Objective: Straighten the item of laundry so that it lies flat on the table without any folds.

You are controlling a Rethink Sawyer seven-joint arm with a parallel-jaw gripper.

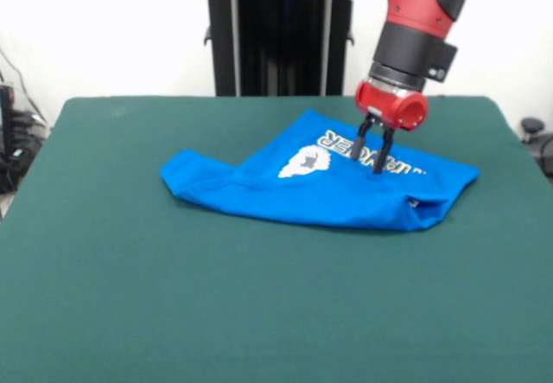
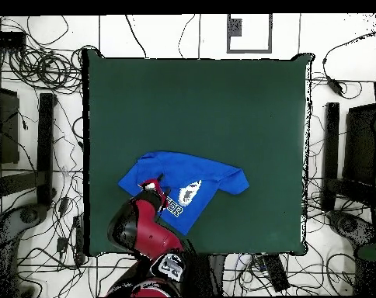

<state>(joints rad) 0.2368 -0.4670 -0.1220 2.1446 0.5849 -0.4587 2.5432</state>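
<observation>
The bright blue T-shirt (image 1: 285, 194) lies crumpled and folded on the dark green table (image 1: 259, 305), right of centre in the front view. Its printed side faces up, with a white graphic and part of the lettering showing. One corner is folded over at the right end. My gripper (image 1: 367, 163) points down over the lettering, fingers (image 1: 359, 147) apart, tips at or just above the cloth. In the overhead view the shirt (image 2: 203, 174) lies near the table's (image 2: 199, 101) lower left and the gripper (image 2: 151, 186) is over its left part, the fingers showing over the cloth.
The robot's black pedestal (image 1: 276, 41) stands behind the table's far edge. Cables and stands (image 2: 43, 147) lie on the floor around the table. Green surface stretches wide in front of and to the left of the shirt in the front view.
</observation>
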